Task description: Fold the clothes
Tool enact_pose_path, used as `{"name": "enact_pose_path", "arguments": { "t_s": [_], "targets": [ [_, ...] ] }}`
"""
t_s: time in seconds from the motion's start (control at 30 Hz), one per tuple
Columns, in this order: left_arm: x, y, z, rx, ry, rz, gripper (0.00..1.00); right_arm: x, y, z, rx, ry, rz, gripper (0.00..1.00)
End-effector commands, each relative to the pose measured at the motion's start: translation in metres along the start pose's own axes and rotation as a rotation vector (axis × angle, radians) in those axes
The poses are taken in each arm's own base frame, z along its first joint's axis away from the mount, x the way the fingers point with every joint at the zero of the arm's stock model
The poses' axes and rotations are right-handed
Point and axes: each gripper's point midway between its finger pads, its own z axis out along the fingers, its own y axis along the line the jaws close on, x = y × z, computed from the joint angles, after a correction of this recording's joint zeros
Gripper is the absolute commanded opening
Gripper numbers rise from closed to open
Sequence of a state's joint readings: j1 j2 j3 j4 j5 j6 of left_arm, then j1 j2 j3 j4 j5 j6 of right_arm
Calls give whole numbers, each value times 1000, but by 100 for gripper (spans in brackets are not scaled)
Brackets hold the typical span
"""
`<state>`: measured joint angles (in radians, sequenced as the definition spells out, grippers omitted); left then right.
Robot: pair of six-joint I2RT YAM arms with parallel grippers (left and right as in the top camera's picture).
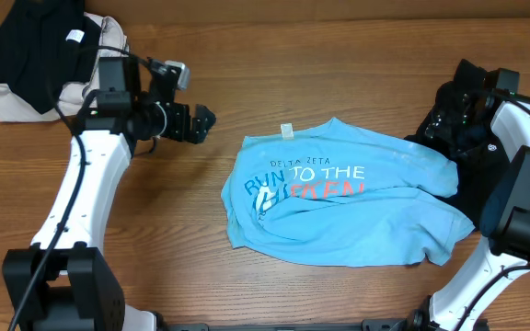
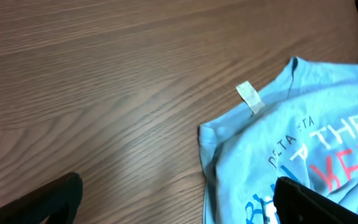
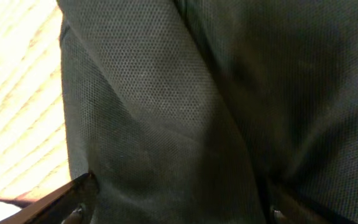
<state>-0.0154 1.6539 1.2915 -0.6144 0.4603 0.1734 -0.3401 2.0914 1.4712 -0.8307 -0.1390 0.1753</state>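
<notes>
Black mesh cloth (image 3: 185, 112) fills almost all of the right wrist view, so little else shows there. The right gripper (image 3: 179, 205) has its fingers spread wide around this cloth and is not squeezing it. The left gripper (image 1: 201, 122) is wide open too and holds nothing. It hangs over bare wood just beside the light blue T-shirt (image 1: 357, 211), which lies crumpled in the middle of the brown wooden table (image 1: 339, 55). More black and beige clothes (image 1: 35, 55) sit in the far left corner.
</notes>
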Motion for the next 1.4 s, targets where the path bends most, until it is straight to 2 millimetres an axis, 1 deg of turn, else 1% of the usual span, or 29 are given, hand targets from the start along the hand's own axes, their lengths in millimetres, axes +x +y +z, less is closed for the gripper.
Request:
{"name": "enact_pose_path", "arguments": {
  "t_s": [0.0,0.07,0.13,0.3,0.4,0.5,0.6,0.7,0.77,0.87,0.9,0.93,0.97,1.0,1.03,1.07,1.1,1.13,1.17,1.2,1.23,1.33,1.37],
  "targets": [
    [-4,-8,7,-27,16,103,100,19,-37,26,101,65,100,86],
    [-2,-9,11,-62,33,125,100,18,-52,25,144,58,160,86],
    [0,-16,15,-76,50,163,100,17,-67,23,160,58,212,86],
    [8,-46,32,-35,91,233,100,18,-109,15,171,66,387,87],
    [17,-64,47,0,128,289,100,18,-131,10,130,68,478,87],
    [29,-76,64,31,173,328,100,18,-145,5,55,71,552,88],
    [42,-84,81,53,215,344,100,17,-149,0,-26,78,591,89],
    [54,-87,99,69,252,350,100,11,-143,-10,-115,80,570,89],
    [60,-87,106,74,273,349,100,6,-141,-20,-129,74,569,89],
    [68,-86,114,78,299,343,100,-6,-135,-45,-142,42,533,89],
    [70,-85,115,78,304,341,100,-11,-132,-54,-143,29,525,88],
    [72,-84,116,79,309,340,100,-16,-127,-67,-146,8,514,87],
    [73,-84,117,78,313,339,97,-20,-125,-77,-147,-8,507,86],
    [73,-83,118,76,315,338,93,-24,-121,-87,-150,-25,498,86],
    [75,-83,119,77,320,337,85,-28,-118,-102,-152,-50,489,84],
    [75,-83,119,77,321,336,80,-30,-116,-111,-154,-66,483,83],
    [77,-82,121,78,326,334,66,-33,-113,-127,-156,-92,476,82],
    [78,-82,122,78,332,333,53,-35,-111,-138,-158,-112,469,82],
    [80,-82,122,79,336,331,36,-37,-109,-149,-159,-133,463,81],
    [82,-82,123,81,343,329,29,-38,-107,-160,-161,-156,456,80],
    [84,-82,124,85,351,325,24,-40,-104,-172,-163,-182,448,80],
    [93,-83,127,89,383,319,24,-41,-97,-207,-170,-256,425,80],
    [95,-82,127,90,390,318,27,-41,-95,-215,-172,-275,419,80]
  ]
}}
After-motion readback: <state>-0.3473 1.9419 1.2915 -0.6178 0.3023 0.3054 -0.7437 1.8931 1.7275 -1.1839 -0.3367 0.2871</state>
